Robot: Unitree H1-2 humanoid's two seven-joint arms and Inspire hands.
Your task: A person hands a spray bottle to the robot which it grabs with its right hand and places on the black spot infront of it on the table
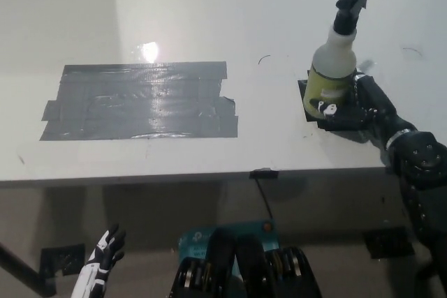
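Spray bottle [335, 61] upright on black spot [312, 109], white table [209, 19].

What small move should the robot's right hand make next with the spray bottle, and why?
Probably open and draw back. The spray bottle appears to stand upright on the black spot, with the right hand close against its base. The left hand rests below the table.

Overhead lighting, moderately bright on the white table [209, 5], which is washed out at far right. A round specular glare [148, 51] sits at the far edge of the grey tape patch [140, 101], whose surface shows streaky reflections. The far left corner and the space below the near table edge lie in shadow. Overall focus soft and grainy; the spray bottle [334, 54] appears slightly blurred.
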